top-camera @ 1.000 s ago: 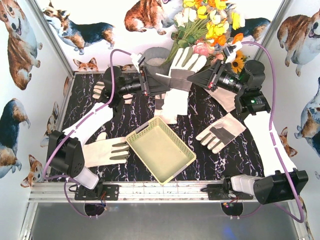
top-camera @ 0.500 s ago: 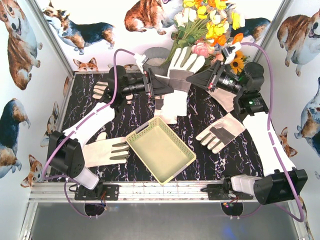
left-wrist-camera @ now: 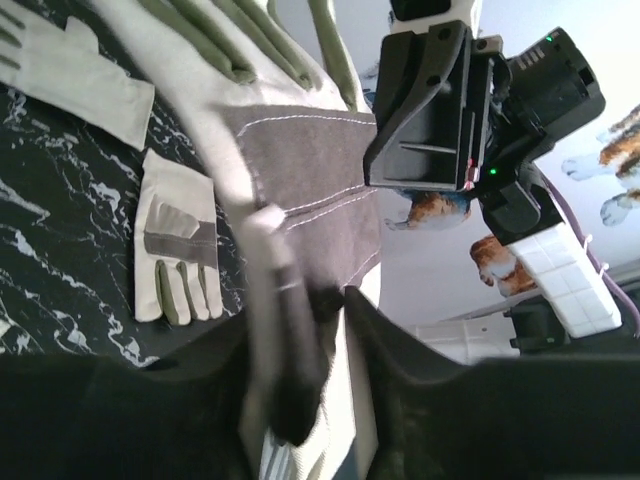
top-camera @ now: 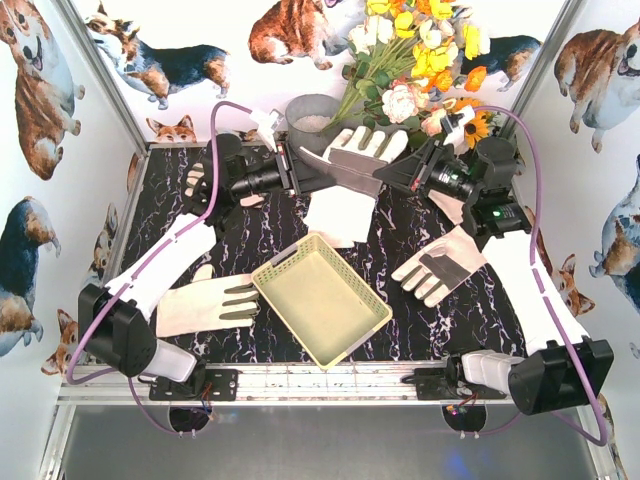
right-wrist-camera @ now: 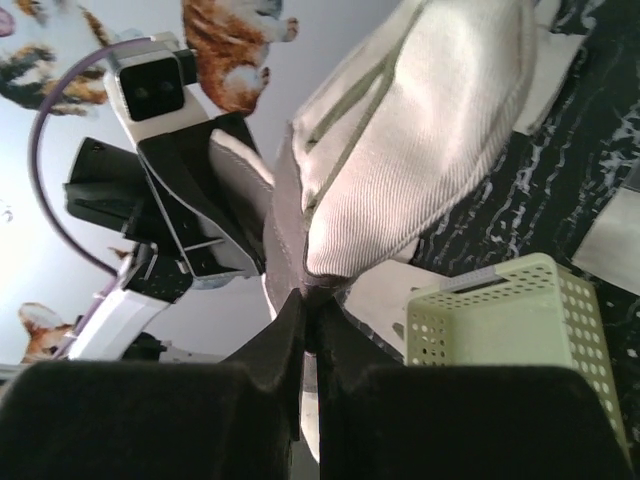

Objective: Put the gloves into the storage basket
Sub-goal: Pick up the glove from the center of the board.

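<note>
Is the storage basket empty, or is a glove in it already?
Empty. In the top view the storage basket shows a bare floor; the lifted glove hangs beyond it, and other gloves lie outside it.

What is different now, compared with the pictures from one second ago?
The left gripper closed on the raised glove, which the right gripper keeps pinched. The glove between them looks a little shorter from above. The storage basket, the glove left of it and the glove right of it did not move.
</note>
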You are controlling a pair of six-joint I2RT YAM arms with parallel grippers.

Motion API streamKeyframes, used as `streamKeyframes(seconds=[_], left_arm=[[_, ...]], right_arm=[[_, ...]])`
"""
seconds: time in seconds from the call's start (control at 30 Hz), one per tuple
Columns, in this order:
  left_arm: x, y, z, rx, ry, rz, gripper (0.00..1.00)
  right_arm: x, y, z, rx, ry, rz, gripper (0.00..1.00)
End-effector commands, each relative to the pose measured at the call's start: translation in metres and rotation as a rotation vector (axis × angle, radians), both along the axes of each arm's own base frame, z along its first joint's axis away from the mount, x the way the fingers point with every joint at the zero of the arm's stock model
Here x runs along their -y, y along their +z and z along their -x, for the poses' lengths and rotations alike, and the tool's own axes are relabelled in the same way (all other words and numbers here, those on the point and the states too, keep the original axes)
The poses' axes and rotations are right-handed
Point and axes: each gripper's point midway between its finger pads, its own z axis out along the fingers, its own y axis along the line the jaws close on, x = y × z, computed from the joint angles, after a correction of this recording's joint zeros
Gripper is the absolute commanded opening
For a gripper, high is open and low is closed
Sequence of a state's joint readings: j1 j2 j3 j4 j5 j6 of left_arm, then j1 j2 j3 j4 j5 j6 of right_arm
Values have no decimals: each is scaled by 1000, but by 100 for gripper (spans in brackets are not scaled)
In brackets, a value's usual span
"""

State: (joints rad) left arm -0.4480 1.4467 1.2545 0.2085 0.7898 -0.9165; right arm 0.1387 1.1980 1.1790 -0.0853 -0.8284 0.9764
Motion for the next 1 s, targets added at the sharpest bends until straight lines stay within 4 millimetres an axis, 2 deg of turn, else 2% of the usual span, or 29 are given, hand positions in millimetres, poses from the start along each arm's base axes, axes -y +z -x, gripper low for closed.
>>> streamKeyframes(seconds=[0.0,0.1,0.17,0.2,0.27,0.37,0.5,0.6,0.73,0.83,0.9,0.93,0.97], left_arm=[[-7,-1,-4,24,61,-50,20],[-9,-5,-8,19,87,-89,2],[-12,-7,-11,24,112,-114,0],[-14,-8,-12,33,127,-131,0],[-20,-11,-16,49,163,-179,0],[-28,-21,-20,88,200,-280,0],[-34,-40,-20,143,195,-430,0],[-35,-52,-18,194,178,-537,0],[-31,-71,-13,257,112,-701,0],[-27,-77,-9,305,71,-791,0],[-24,-79,-7,319,56,-806,0],[-22,-79,-7,326,51,-808,0],[-20,-80,-6,335,46,-814,0]], right_arm=[[5,5,4,57,-53,62,0],[4,0,3,41,-71,96,0],[6,-6,0,15,-96,115,1],[8,-10,-2,-7,-120,128,8],[15,-22,-8,-79,-196,161,31],[19,-27,-14,-158,-273,152,51],[13,-27,-21,-264,-358,117,60],[0,-25,-22,-348,-382,85,62],[-28,-26,-25,-458,-379,38,63],[-50,-27,-24,-516,-362,34,63],[-62,-27,-25,-542,-357,22,68],[-66,-28,-26,-561,-361,16,81],[-70,-31,-27,-586,-362,11,85]])
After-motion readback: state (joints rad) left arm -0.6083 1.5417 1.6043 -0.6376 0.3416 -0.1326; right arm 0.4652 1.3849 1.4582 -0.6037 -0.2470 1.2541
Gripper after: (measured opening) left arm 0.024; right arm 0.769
